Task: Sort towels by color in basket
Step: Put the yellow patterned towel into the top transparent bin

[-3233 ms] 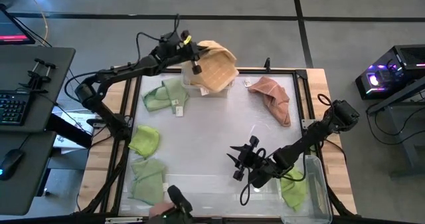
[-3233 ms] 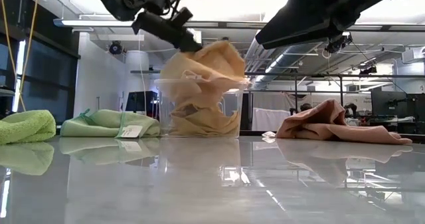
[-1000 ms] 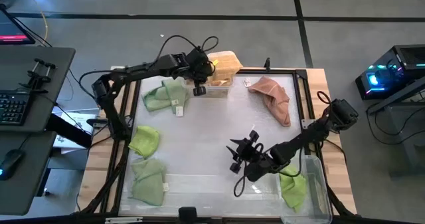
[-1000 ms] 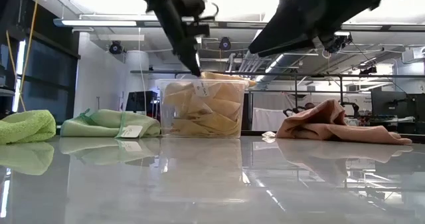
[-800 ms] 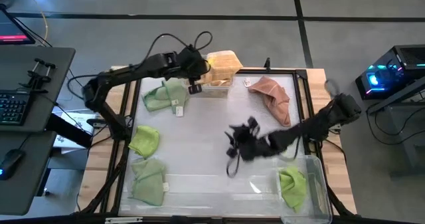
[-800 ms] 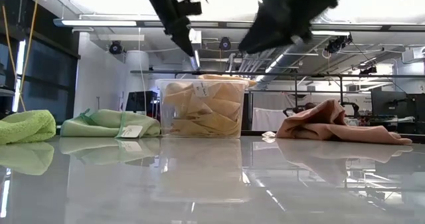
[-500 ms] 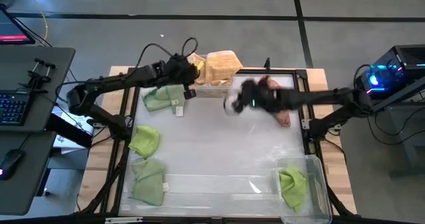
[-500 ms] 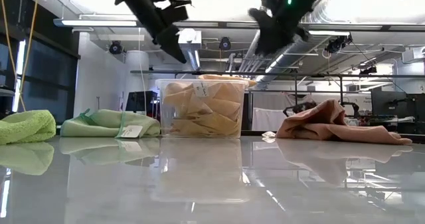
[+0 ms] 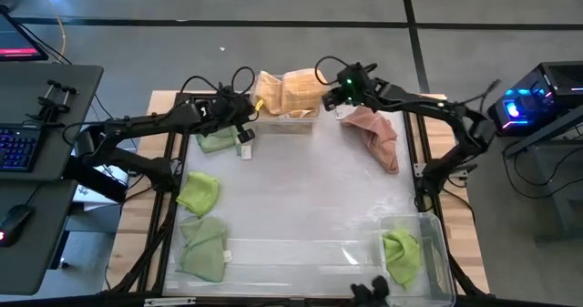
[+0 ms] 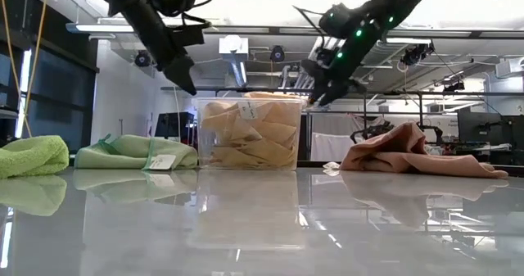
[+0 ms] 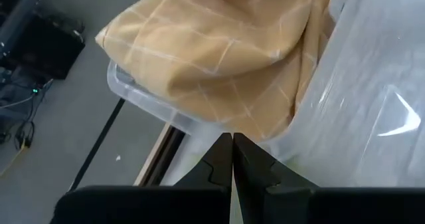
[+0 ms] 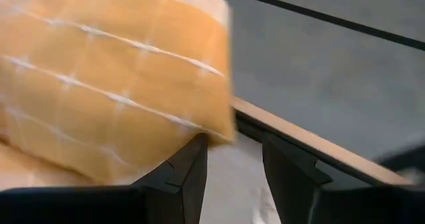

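overhead, the left pincer (image 9: 244,125) hangs above the surface (image 9: 301,198) with its two fingers pressed flat together and nothing between them — the clear bin (image 9: 290,117) of mustard checked towels (image 9: 290,90) sits just beyond its tip, and a light green towel (image 9: 217,139) with a white tag lies directly below it. from that arm's own camera the shut fingers point at the bin's rim, where a checked towel droops over the edge.

the right pincer (image 9: 340,96) hovers at the other side of the same bin, fingers parted to a middling gap and empty; its wrist camera shows the checked cloth right ahead of the left finger tip, whether touching or not i cannot tell. the salmon pink towel (image 9: 375,134) lies crumpled on the surface just beside and below this pincer.

well away from both pincers, two more light green towels (image 9: 200,218) lie at the surface's left edge, and a second clear bin (image 9: 435,252) at the near right corner holds one green towel (image 9: 401,256).
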`<state>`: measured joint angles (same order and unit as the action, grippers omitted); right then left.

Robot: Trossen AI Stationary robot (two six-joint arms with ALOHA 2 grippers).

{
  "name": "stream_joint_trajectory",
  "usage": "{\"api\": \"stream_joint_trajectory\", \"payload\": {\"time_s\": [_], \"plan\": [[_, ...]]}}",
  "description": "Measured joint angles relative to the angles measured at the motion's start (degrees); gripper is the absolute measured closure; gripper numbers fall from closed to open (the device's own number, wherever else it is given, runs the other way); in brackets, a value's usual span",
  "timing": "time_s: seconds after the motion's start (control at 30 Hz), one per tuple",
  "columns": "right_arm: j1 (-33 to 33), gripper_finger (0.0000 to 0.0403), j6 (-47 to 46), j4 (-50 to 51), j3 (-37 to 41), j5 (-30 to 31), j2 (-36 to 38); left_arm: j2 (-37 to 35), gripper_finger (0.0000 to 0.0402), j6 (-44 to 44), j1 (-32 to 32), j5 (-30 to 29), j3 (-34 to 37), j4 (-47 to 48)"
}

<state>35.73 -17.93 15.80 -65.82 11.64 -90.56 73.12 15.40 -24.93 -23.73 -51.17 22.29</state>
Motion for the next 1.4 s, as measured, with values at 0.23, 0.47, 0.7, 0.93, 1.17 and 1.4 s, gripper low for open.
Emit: {"api": "stream_joint_trajectory", "payload": {"time_s": [0.23,0.47,0.7,0.93,1.17,1.4], "plan": [[-2.0,0.0263,2.9,-5.3,-5.9,-6.2,-6.1,-0.3,0.0401,-0.3,-0.2,-0.1,0.9,0.0],[-5.5,0.0263,7.5,-4.0,-16.9,-6.3,-16.3,-0.3,0.0401,0.7,-0.2,0.0,1.0,-2.9],[-7.1,0.0263,16.5,13.4,-34.2,-7.7,-29.4,-0.3,0.0401,1.4,-0.2,2.5,1.0,-9.9],[-6.9,0.0263,28.7,38.8,-48.5,-8.1,-35.4,-0.3,0.0401,2.8,-0.2,7.6,1.0,-15.3],[-7.3,0.0263,36.9,47.1,-54.1,-8.8,-31.5,-0.3,0.0401,2.1,-0.2,8.6,3.9,-20.7],[-7.1,0.0263,38.6,33.3,-53.2,-14.2,-31.8,-0.7,0.0401,-1.8,0.5,8.5,15.8,-35.1]]}}
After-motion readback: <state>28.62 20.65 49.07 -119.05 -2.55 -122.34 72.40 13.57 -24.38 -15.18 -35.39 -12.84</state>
